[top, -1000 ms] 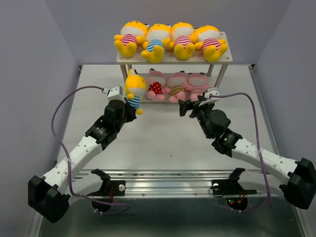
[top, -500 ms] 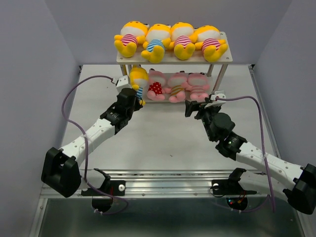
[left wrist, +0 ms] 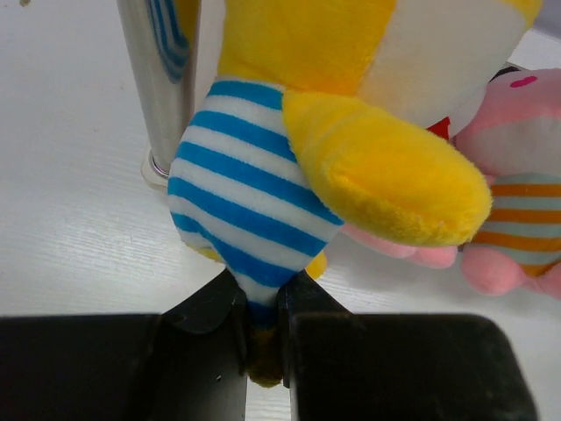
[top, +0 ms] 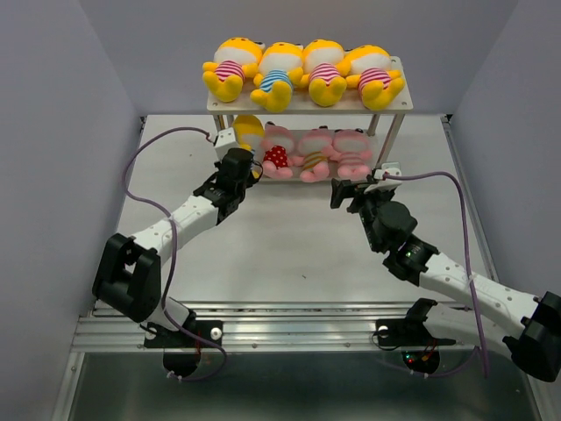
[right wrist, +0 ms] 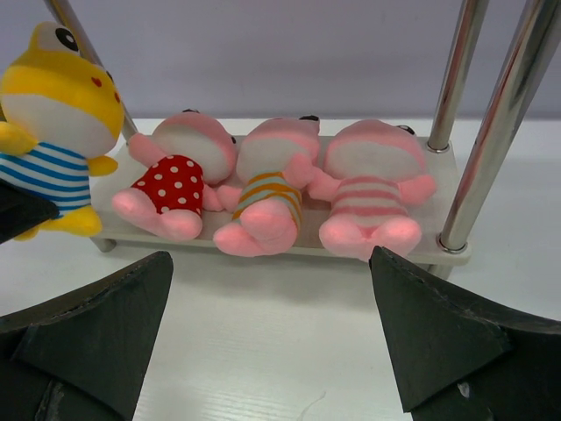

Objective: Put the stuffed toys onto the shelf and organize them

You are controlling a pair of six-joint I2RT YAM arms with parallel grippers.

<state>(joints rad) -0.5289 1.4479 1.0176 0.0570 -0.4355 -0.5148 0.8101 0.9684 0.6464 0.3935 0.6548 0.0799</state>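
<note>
From above, the shelf stands at the table's 12 o'clock edge. Four yellow toys line its top board and three pink toys its lower one. The left gripper reaches to the lower tier's 9 o'clock end, where a fifth yellow toy sits. The right gripper hangs near the shelf's 5 o'clock corner.

In the left wrist view, the fingers are pinched tight on the hem of that toy's blue-striped shirt, with a metal leg at 10 o'clock.

In the right wrist view, the fingers are spread wide, holding nothing and facing the pink row.
</note>
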